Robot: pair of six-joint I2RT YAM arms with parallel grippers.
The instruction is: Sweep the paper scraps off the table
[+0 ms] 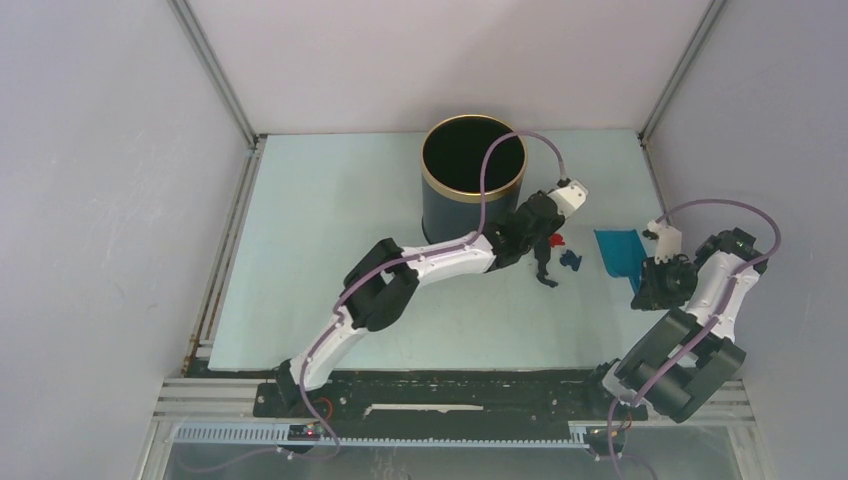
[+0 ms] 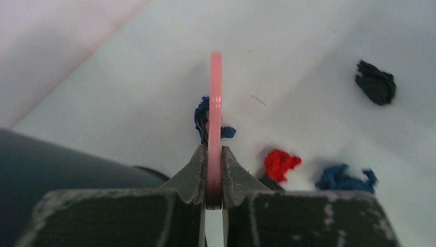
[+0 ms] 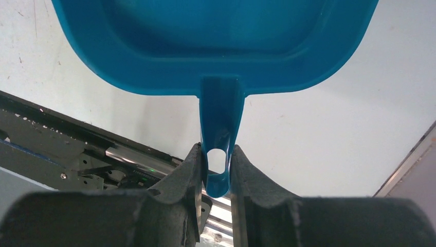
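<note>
Top external view placed the tiny crumpled red, blue and black paper scraps (image 1: 555,240) on the pale light-blue table (image 1: 330,250). They lay between the left gripper (image 2: 214,154), clamped on a thin pink plastic brush handle (image 2: 215,98), and the blue plastic dustpan (image 1: 618,252), whose handle the right gripper (image 3: 216,162) pinched. The left arm was nearer, with the scraps just to its right. The bristles were hidden, and one dark blue scrap sat partly behind the handle.

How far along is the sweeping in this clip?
Done: left gripper holds the pink brush, right gripper the blue dustpan. In hand: brush poised among the paper scraps. Remaining: red, blue and black scraps lie on the table; none shows in the dustpan.
</note>
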